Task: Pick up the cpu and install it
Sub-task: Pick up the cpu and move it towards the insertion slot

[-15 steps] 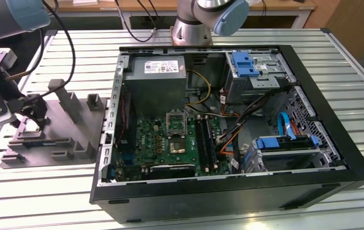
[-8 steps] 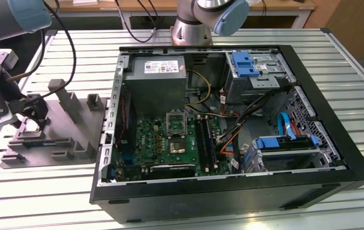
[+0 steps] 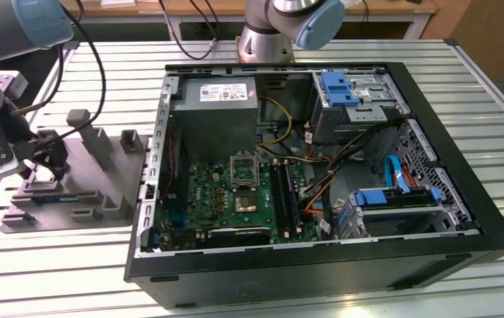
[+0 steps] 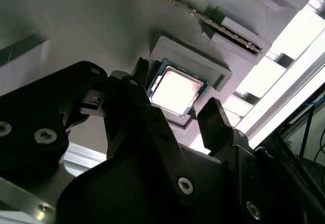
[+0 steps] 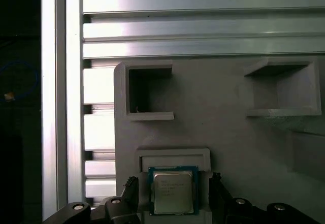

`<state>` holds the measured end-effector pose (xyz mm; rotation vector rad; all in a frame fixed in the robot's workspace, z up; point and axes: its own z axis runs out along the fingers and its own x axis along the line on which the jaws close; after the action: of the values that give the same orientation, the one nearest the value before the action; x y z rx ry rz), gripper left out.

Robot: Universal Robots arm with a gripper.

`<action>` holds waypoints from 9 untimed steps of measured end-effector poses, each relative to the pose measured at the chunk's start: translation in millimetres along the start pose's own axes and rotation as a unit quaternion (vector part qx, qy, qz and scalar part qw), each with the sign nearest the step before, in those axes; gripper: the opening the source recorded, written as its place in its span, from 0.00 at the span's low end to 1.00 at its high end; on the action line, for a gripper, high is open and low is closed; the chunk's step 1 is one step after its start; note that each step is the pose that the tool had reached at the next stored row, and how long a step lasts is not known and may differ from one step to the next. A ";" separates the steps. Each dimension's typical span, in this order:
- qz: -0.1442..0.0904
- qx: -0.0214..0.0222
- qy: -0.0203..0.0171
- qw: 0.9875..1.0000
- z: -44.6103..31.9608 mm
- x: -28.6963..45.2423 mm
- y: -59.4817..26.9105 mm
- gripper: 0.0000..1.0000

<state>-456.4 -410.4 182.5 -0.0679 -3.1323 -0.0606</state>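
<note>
1 arm is on the job. In the exterior view its gripper (image 3: 47, 173) hangs low over the grey tray (image 3: 88, 175) at the exterior view's left, well apart from the open PC case (image 3: 495, 232). Inside the case, the socket (image 3: 244, 161) on the board holds no chip that I can make out, so I judge the install not yet done.

In the second wrist view the cpu (image 4: 176, 89) lies flat in a shallow raised holder (image 4: 216, 69) on the tray, its silvery top facing up at the camera. The 2 fingers (image 4: 216, 125) stand apart, 1 on each side of the chip. They are near it but, as far as I can see, not closed on it.

In the first wrist view the cpu (image 5: 173, 192) sits in the same holder, with a gap between it and each finger. It is square, so it has no long axis. Its edges run parallel to the holder's walls and the tray's edge, and the fingers face 1 pair of opposite sides.

My read is that the gripper is lined up for the pick and nothing more. The grasp, the lift, the carry to the case and the seating are all left.
</note>
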 end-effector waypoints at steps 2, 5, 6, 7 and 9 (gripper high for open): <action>0.000 0.000 0.000 1.000 1.0 0.0 0.0 0.66; 0.000 0.000 0.000 1.000 1.6 0.0 -0.1 0.66; 0.000 0.000 0.000 1.000 1.6 0.0 -0.1 0.66; 0.000 0.000 0.000 1.000 1.6 0.0 -0.1 0.66; 0.000 0.000 0.000 1.000 1.7 0.0 -0.1 0.66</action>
<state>-456.4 -410.4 180.9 -0.0681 -3.1322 -0.0605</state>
